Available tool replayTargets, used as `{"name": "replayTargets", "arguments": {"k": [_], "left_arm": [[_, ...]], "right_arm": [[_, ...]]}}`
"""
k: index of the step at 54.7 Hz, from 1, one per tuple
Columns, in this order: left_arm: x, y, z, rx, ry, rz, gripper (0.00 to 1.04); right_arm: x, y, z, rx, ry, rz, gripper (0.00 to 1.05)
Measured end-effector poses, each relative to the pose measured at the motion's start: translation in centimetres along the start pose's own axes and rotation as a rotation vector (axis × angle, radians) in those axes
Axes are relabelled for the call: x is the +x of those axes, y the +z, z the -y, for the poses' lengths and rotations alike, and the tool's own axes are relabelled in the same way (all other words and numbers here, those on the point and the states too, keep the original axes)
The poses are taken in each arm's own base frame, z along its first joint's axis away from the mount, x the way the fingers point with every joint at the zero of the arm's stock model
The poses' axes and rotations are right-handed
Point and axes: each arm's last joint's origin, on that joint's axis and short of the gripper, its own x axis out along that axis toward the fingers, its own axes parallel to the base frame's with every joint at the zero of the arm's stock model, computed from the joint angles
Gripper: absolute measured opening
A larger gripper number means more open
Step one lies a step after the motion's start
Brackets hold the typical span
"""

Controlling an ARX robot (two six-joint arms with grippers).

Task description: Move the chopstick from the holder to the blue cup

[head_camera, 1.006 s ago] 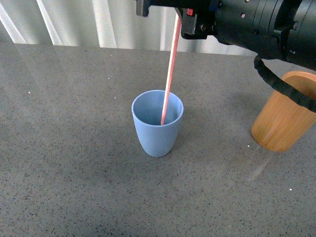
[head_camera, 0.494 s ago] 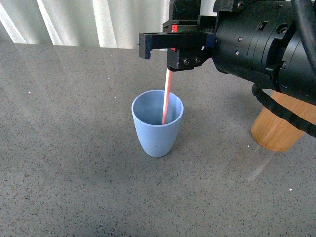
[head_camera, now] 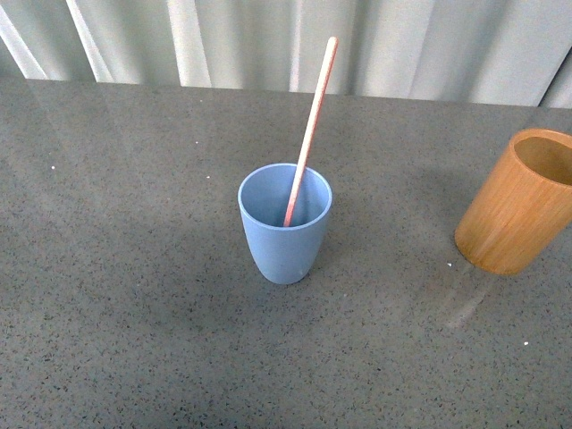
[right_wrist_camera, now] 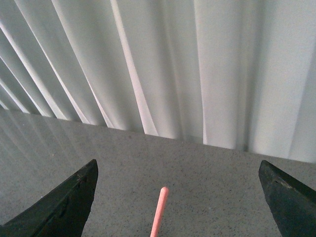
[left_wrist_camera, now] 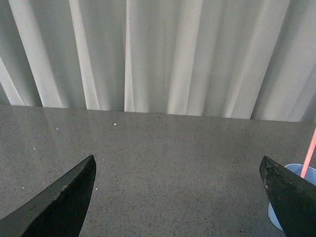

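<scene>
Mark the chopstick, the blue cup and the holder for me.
chopstick [head_camera: 312, 121], front view, mid-shaft above the cup rim.
blue cup [head_camera: 284, 253], front view, outer front wall.
holder [head_camera: 509, 219], front view, outer side wall.

The chopstick [head_camera: 308, 130] leans out of the blue cup [head_camera: 284, 223], rising high over it. The holder [head_camera: 518, 201] stands well apart at the right edge. Bare tabletop [head_camera: 125, 295] lies between and around them, with curtains [head_camera: 268, 40] behind.
</scene>
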Motion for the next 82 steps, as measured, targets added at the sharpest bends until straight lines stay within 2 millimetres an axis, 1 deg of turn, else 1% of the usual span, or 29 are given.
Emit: {"name": "replayTargets", "arguments": {"k": [7,12,13,18,20,22,24,27,29,30,31,33,34,35,37,38,43,44,49,52,60,74,82], "left_arm": [[0.0,0.0,0.0,0.0,0.0,0.0,0.98],[0.0,0.0,0.0,0.0,0.0,0.0,0.98],[0.0,0.0,0.0,0.0,0.0,0.0,0.98],[0.0,0.0,0.0,0.0,0.0,0.0,0.98],[0.0,0.0,0.0,0.0,0.0,0.0,0.98],[0.0,0.0,0.0,0.0,0.0,0.0,0.98],[0.0,0.0,0.0,0.0,0.0,0.0,0.98],[0.0,0.0,0.0,0.0,0.0,0.0,0.98],[0.0,0.0,0.0,0.0,0.0,0.0,0.98],[0.0,0.0,0.0,0.0,0.0,0.0,0.98],[0.0,0.0,0.0,0.0,0.0,0.0,0.98],[0.0,0.0,0.0,0.0,0.0,0.0,0.98],[0.0,0.0,0.0,0.0,0.0,0.0,0.98],[0.0,0.0,0.0,0.0,0.0,0.0,0.98],[0.0,0.0,0.0,0.0,0.0,0.0,0.98],[0.0,0.0,0.0,0.0,0.0,0.0,0.98],[0.0,0.0,0.0,0.0,0.0,0.0,0.98],[0.0,0.0,0.0,0.0,0.0,0.0,0.98],[0.0,0.0,0.0,0.0,0.0,0.0,0.98],[0.0,0.0,0.0,0.0,-0.001,0.0,0.98],[0.0,0.0,0.0,0.0,0.0,0.0,0.98],[0.0,0.0,0.0,0.0,0.0,0.0,0.98],[0.0,0.0,0.0,0.0,0.0,0.0,0.98]], "right_arm": [[-2.0,1.7,0.9,0.0,-0.034,0.047,0.95],[-4.5,2.3,2.7,-0.017,-0.17,0.068,0.95],[-5.2,2.2,3.3,-0.029,-0.232,0.067,0.95],[-7.7,1.4,5.7,-0.052,-0.448,0.047,0.95],[-9.4,0.8,6.9,-0.042,-0.558,0.013,0.95],[-10.5,0.3,7.6,-0.027,-0.609,-0.01,0.95],[-12.4,-0.4,8.5,0.002,-0.684,-0.046,0.95],[-14.7,-1.6,9.0,0.026,-0.761,-0.086,0.95],[-15.6,-2.1,9.0,0.033,-0.787,-0.091,0.95],[-15.7,-2.2,9.1,0.031,-0.765,-0.079,0.93],[-15.9,-2.2,9.1,0.004,-0.682,-0.03,0.89],[-16.0,-2.2,8.9,-0.057,-0.573,0.035,0.82],[-16.1,-2.3,8.7,-0.091,-0.508,0.065,0.77],[-16.1,-2.4,8.6,-0.101,-0.491,0.073,0.75],[-16.2,-2.6,8.3,-0.128,-0.456,0.086,0.68],[-16.2,-2.6,8.2,-0.132,-0.452,0.087,0.66],[-16.6,-3.1,7.8,-0.154,-0.45,0.094,0.5],[-16.6,-3.2,7.8,-0.155,-0.453,0.094,0.48],[-16.8,-3.6,7.4,-0.161,-0.459,0.092,0.32],[-16.8,-3.9,7.1,-0.162,-0.484,0.09,0.25],[-17.0,-4.4,6.2,-0.171,-0.445,0.091,0.0],[-17.5,-5.2,6.1,-0.175,-0.45,0.104,0.01],[-17.9,-5.2,5.9,-0.177,-0.449,0.114,0.01]]}}
